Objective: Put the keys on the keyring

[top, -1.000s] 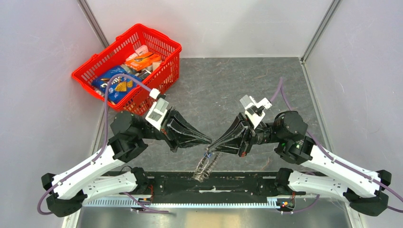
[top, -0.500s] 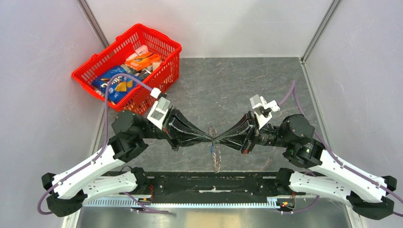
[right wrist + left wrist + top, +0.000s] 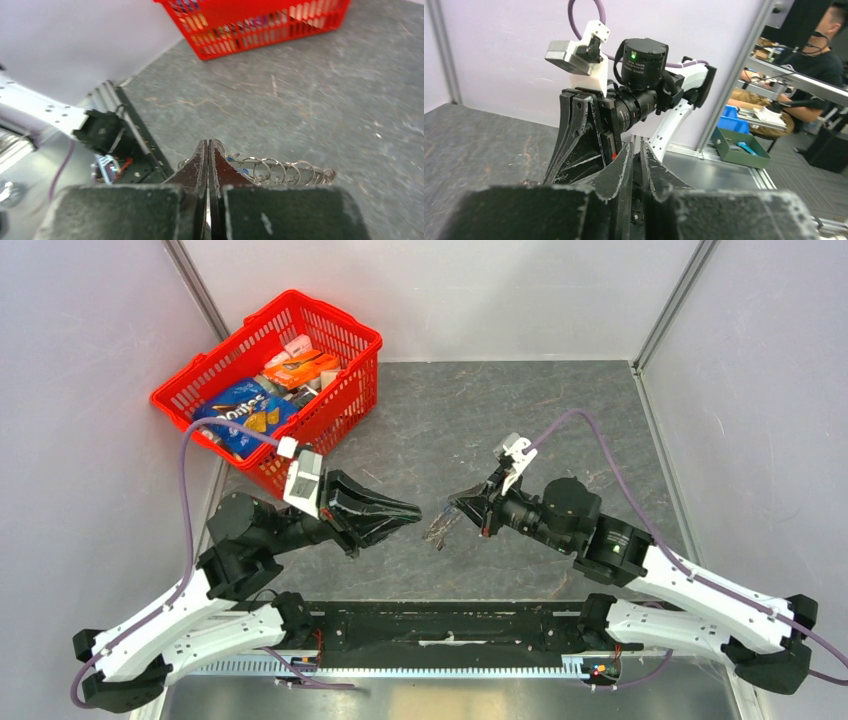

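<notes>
1. Half a second ago the grippers met tip to tip over the keyring (image 3: 437, 531). Now they have drawn apart: the left gripper (image 3: 408, 511) has backed off toward the basket (image 3: 222, 343), and the keyring went with the right gripper (image 3: 452, 510).
2. The table (image 3: 560, 420) is mottled grey, and the red basket stands at its far left, full of packets.
3. The left gripper's fingers (image 3: 621, 167) are parted by a narrow slit with nothing between them, and they point at the right gripper.
4. The right gripper's fingers (image 3: 192, 172) are pressed together, pinching one end of the keyring.
5. The keyring hangs just off that tip, between the two grippers and above the table. The right wrist view shows a row of wire loops with a blue speck.
</notes>
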{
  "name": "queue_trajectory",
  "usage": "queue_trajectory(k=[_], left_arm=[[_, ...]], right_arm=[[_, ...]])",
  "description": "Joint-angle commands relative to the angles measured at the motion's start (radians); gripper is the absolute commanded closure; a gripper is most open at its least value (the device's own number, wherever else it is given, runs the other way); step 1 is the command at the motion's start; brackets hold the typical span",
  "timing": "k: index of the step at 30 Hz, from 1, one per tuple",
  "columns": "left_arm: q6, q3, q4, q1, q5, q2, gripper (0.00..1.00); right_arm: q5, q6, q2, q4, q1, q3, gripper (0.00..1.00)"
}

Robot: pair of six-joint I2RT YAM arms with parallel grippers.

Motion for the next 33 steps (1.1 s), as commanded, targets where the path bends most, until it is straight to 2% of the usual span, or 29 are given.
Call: queue_trajectory(k=[1,6,7,13,15,27,30,33], left_arm=[[0.041,-0.049,-0.058,0.001,-0.152,-0.062,0.78],[0.033,-0.083,-0.111,0.002,-0.242,-0.109,0.58],[0.035,-0.085,-0.113,0.001,-0.253,-0.114,0.51],[0.039,-0.096,-0.182,0.001,-0.290,-0.134,0.44],[0.041,-0.102,-0.187,0.001,-0.299,-0.139,0.37],[0.047,-0.106,-0.204,0.001,-0.319,-0.139,0.34],[0.045,-0.106,-0.204,0.001,-0.319,-0.136,0.34],[0.046,-0.103,-0.207,0.001,-0.321,-0.134,0.34]], right_arm=[[0.172,-0.019,0.035,0.022,0.003,-0.029,1.00],[0.279,0.029,0.099,0.003,-0.019,-0.067,1.00],[0.281,0.045,0.116,-0.003,-0.033,-0.074,1.00],[0.200,0.123,0.214,-0.016,-0.151,-0.105,1.00],[0.174,0.143,0.251,-0.009,-0.197,-0.115,1.00],[0.135,0.194,0.468,0.015,-0.337,-0.064,1.00],[0.142,0.196,0.520,0.018,-0.370,-0.038,0.95],[0.135,0.197,0.559,0.035,-0.401,-0.025,0.95]])
